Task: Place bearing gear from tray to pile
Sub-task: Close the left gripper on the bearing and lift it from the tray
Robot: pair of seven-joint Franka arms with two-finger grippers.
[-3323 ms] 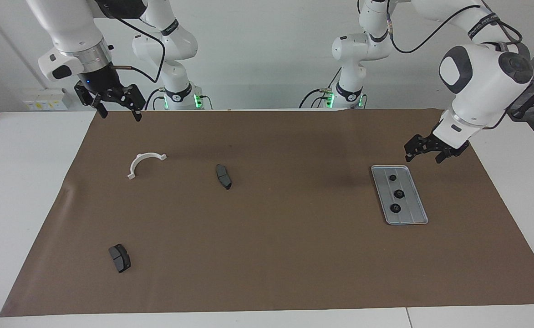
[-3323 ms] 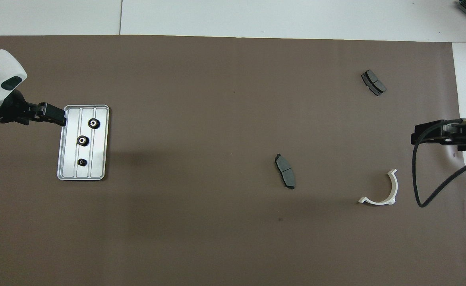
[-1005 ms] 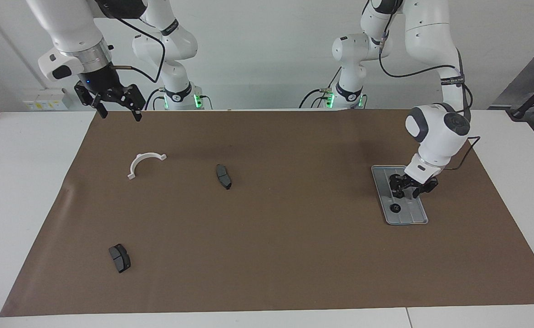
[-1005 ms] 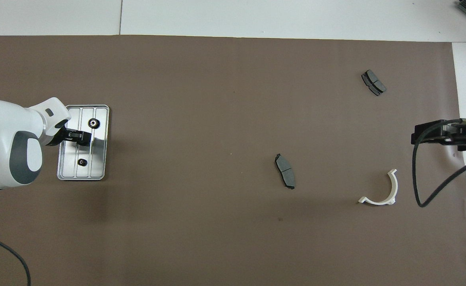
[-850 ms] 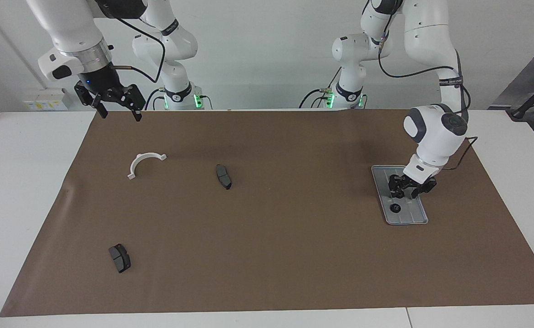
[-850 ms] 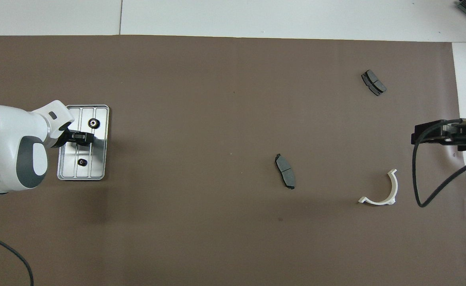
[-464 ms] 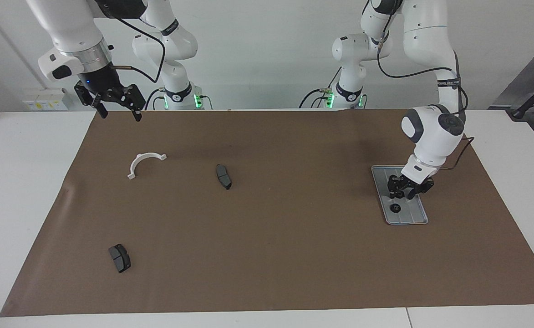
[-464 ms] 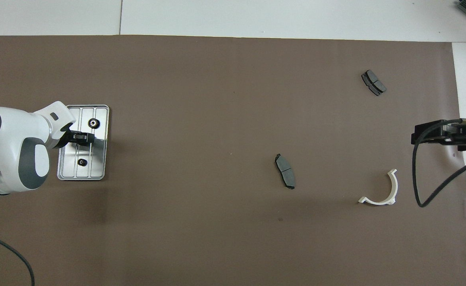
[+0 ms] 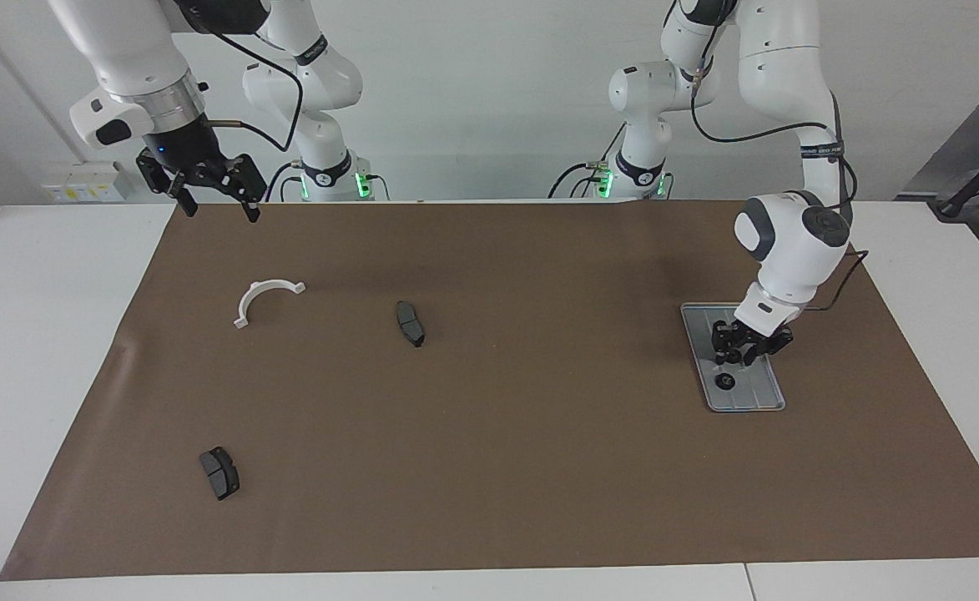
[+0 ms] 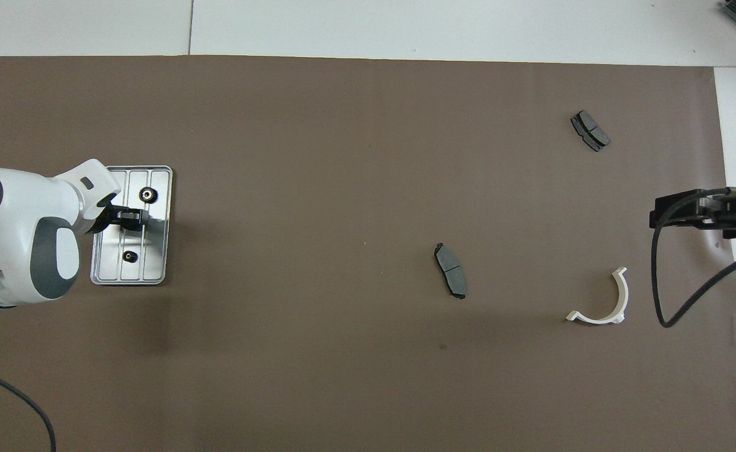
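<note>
The silver tray (image 9: 758, 394) (image 10: 155, 252) lies on the brown mat toward the left arm's end of the table. My left gripper (image 9: 738, 357) (image 10: 134, 220) is down in the tray at the middle bearing gear, which it covers. I cannot tell whether it grips that gear. One black gear (image 9: 724, 384) (image 10: 147, 195) sits at the tray's end farther from the robots. Another gear (image 10: 130, 256) sits at the nearer end. No pile is in view. My right gripper (image 9: 209, 196) (image 10: 659, 216) waits open and empty in the air over the mat's edge.
A white half-ring (image 9: 265, 298) (image 10: 603, 302) lies toward the right arm's end. One dark brake pad (image 9: 410, 323) (image 10: 450, 270) lies mid-mat. Another brake pad (image 9: 219, 472) (image 10: 590, 130) lies farther from the robots. A black cable (image 10: 688, 295) hangs from the right arm.
The left gripper came down from beside the tray onto the middle gear. Over the last second it only edged slightly. The right arm has not moved.
</note>
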